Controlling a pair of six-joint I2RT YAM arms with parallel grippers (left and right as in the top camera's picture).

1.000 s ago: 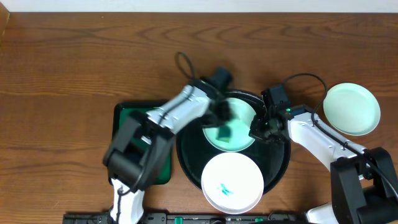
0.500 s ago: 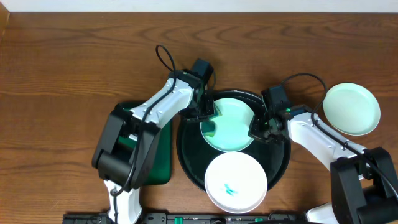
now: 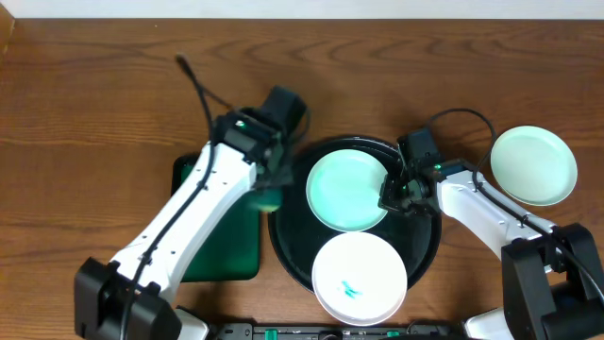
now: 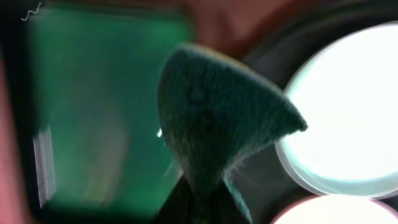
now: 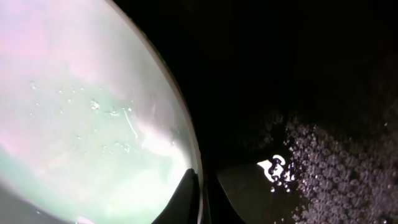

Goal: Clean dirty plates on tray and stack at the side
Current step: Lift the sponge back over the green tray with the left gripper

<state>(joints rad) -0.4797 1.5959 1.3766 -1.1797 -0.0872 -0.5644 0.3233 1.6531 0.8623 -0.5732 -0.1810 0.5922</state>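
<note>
The black tray (image 3: 422,244) holds two plates. A pale-mint plate (image 3: 347,189) with no marks lies at its back. A white plate (image 3: 359,276) with a teal scribble lies at its front. A third plate (image 3: 533,165), unmarked, sits on the table at the right. My right gripper (image 3: 392,196) is shut on the mint plate's right rim, which also shows in the right wrist view (image 5: 81,106), with the jaws (image 5: 202,193) pinching the edge. My left gripper (image 3: 272,189) is shut on a dark green sponge (image 4: 217,112), just left of the black tray's rim.
A smaller dark green rectangular tray (image 3: 193,175) lies left of the black tray, partly under my left arm, and shows in the left wrist view (image 4: 106,106). Cables loop behind both arms. Brown wooden table all round.
My left gripper has pulled the sponge off the mint plate and swung left, past the black tray's rim towards the green tray. The right gripper and the plates have not moved.
</note>
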